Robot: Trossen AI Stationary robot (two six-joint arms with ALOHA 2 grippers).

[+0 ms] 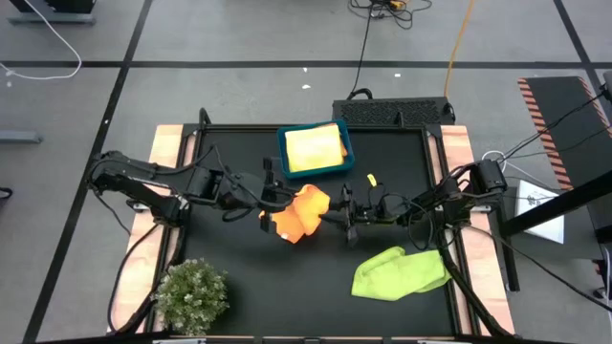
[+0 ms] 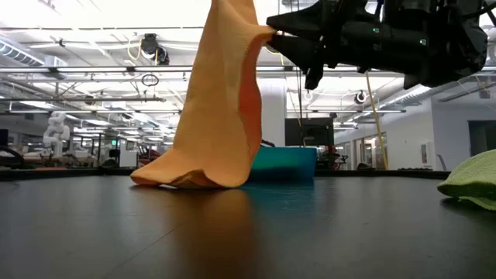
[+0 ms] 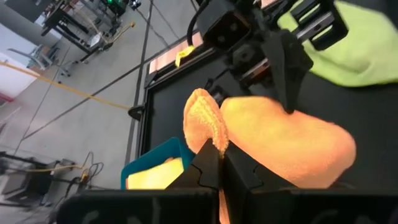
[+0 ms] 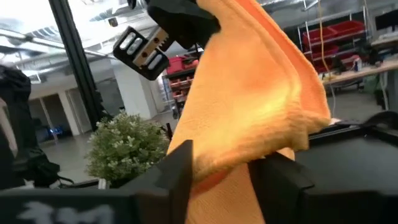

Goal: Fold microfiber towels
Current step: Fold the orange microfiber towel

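The table [image 1: 239, 277] was big, flat and black, with pale wood strips down its two sides. Two dark arms reached in over it from the left and the right and met near the middle.

The orange towel [image 1: 301, 214] hung between them. It was soft and fuzzy, with a thick rolled edge. Its top was lifted up high and its bottom lay crumpled on the table, so it looked like a droopy tent from the low view.

The lime green towel [image 1: 400, 272] lay in a lumpy, floppy heap near the table's front right part, well apart from the orange one.

The plant [image 1: 192, 292] was round and bushy with tiny pale leaves. It sat at the front left corner.

The blue bin [image 1: 283, 150] was a hard plastic box with straight walls, at the back of the table. A flat yellow towel [image 1: 314, 148] lay inside it.

The left gripper [image 3: 214, 167] was pinched tight on the fuzzy edge of the orange towel. The right gripper [image 4: 219, 167] had its two dark fingers on each side of another bit of the orange towel, with the cloth bunched between them.
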